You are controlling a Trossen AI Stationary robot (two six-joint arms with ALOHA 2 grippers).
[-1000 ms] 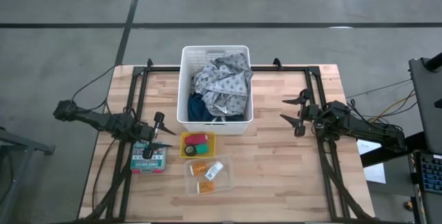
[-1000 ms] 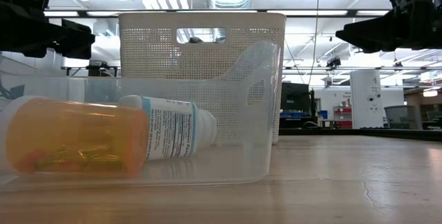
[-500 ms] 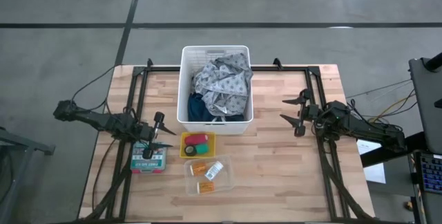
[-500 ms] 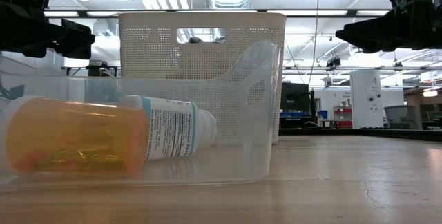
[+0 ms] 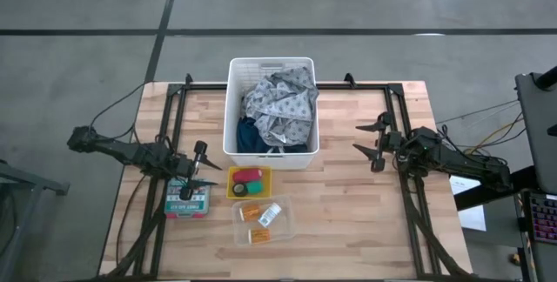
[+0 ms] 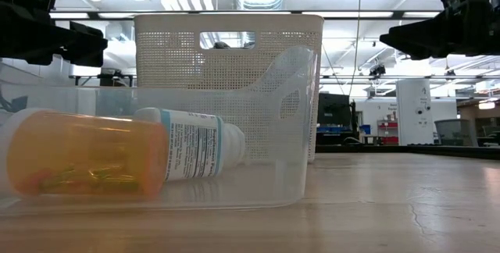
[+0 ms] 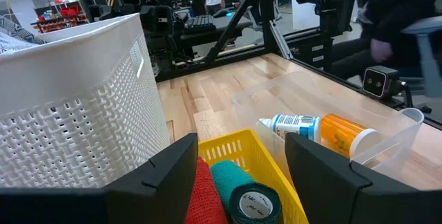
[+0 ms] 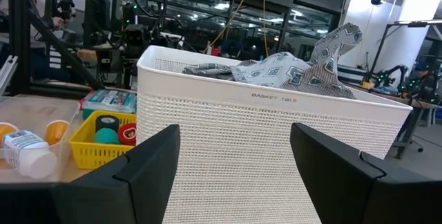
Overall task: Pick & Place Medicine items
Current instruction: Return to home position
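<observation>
Left pincer (image 5: pixel 206 165) released, empty, at 9 o'clock of yellow tray (image 5: pixel 231 171). Right pincer (image 5: pixel 369 142) released, at 3 o'clock of laundry basket (image 5: pixel 271 61). Orange bottles (image 5: pixel 251 211), white bottle (image 5: pixel 270 215) in clear bin (image 5: pixel 290 208). Both arms: holding still, clear of basket walls.

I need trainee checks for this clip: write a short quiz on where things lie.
1. True or false: the grey patterned cloth lies in the white basket.
2. The white bottle lies in: A the yellow bin, B the transparent bin, C the white basket.
3. How many orange pill bottles are in the transparent bin?
Key: 1 true; 2 B; 3 two.
</observation>
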